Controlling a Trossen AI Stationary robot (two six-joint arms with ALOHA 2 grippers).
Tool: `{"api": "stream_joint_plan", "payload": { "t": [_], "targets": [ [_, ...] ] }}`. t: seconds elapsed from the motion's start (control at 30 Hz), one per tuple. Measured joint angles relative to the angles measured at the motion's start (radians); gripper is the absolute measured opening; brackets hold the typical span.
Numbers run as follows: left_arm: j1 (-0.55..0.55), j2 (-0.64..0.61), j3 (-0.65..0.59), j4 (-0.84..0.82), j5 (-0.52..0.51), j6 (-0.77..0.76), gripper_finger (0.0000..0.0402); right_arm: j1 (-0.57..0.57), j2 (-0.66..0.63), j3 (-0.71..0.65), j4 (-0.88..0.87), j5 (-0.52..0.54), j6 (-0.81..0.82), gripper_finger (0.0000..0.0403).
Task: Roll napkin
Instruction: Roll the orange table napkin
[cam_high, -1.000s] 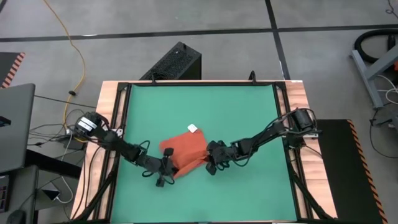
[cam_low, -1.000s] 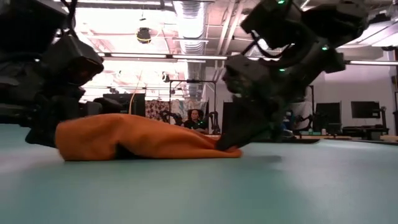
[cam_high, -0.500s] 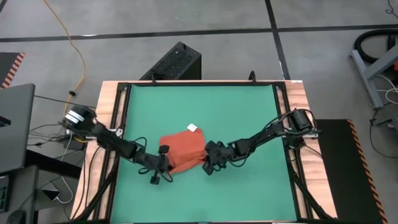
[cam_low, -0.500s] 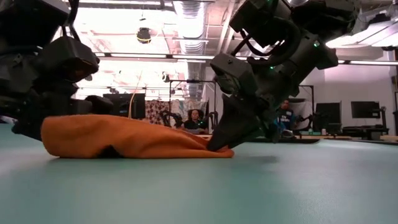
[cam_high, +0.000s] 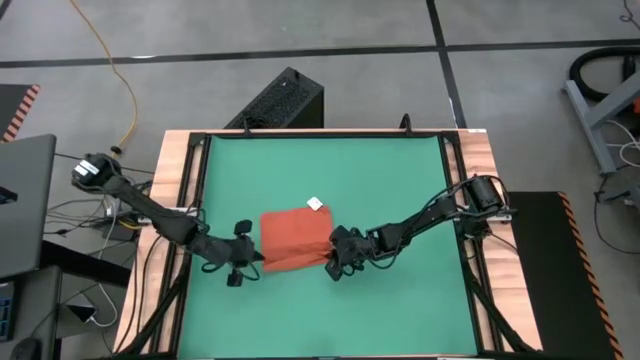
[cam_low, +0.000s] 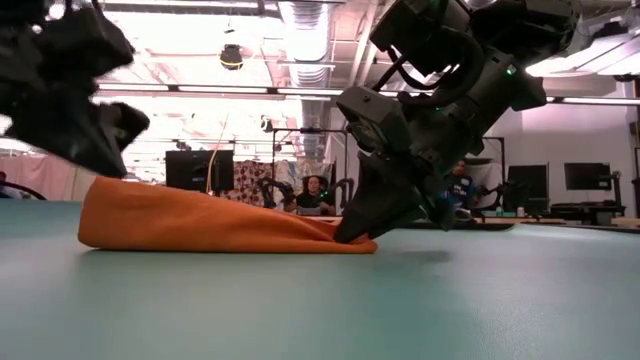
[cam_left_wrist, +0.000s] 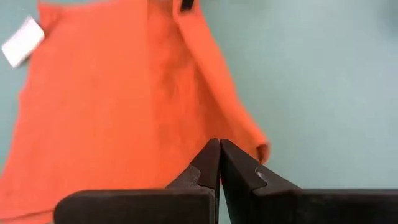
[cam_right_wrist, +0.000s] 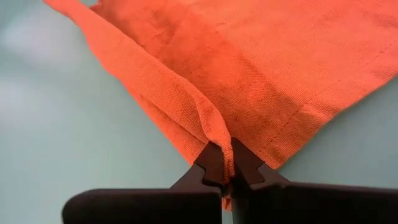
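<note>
Right gripper clenched on the folded near corner of the napkin; left gripper closed on nothing, fingertips pressed together just off the cloth. Best rolled with that corner pinned low on the table, edges level, no tugging.

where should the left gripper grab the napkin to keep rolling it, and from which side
Take the napkin at its near left corner, where the folded-over edge ends, mirroring the right gripper pinching the near right corner. Bring the left gripper in low from the left, level with the table. The cloth's left end stands up off the table, so that doubled edge gives the fingers something to pinch.
</note>
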Motion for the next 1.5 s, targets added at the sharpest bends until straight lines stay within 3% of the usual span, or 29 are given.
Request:
{"api": "stream_joint_plan", "payload": {
  "t": [0.2,0.33,0.5,0.67,0.77,0.9,1.13,1.5],
  "targets": [
    [-0.162,-0.004,0.002,0.174,-0.165,0.045,0.0,0.0,0.001,-0.001,0.002,0.001,0.005,0.0015],
    [-0.236,0.126,0.023,0.262,-0.265,0.092,0.0,0.0,0.001,-0.001,0.003,0.004,0.003,0.0015],
    [-0.22,0.342,0.129,0.215,-0.349,0.099,0.0,0.0,0.001,-0.002,0.005,0.005,-0.001,0.0016],
    [-0.19,0.469,0.208,0.195,-0.332,0.106,0.0,0.0,0.002,-0.002,0.005,0.006,-0.005,0.0016],
    [-0.186,0.5,0.214,0.128,-0.38,0.048,0.0,0.0,0.002,-0.002,0.006,0.006,-0.02,0.0017],
    [-0.172,0.503,0.205,0.022,-0.421,-0.073,0.0,0.002,0.002,-0.002,0.006,0.007,-0.024,0.0017],
    [-0.17,0.503,0.164,0.031,-0.402,-0.127,0.0,0.009,0.002,-0.002,0.007,0.026,-0.031,0.0021],
    [-0.17,0.503,0.126,0.048,-0.389,-0.171,0.0,0.052,0.0,-0.006,0.055,0.142,-0.123,0.008]
  ]
}}
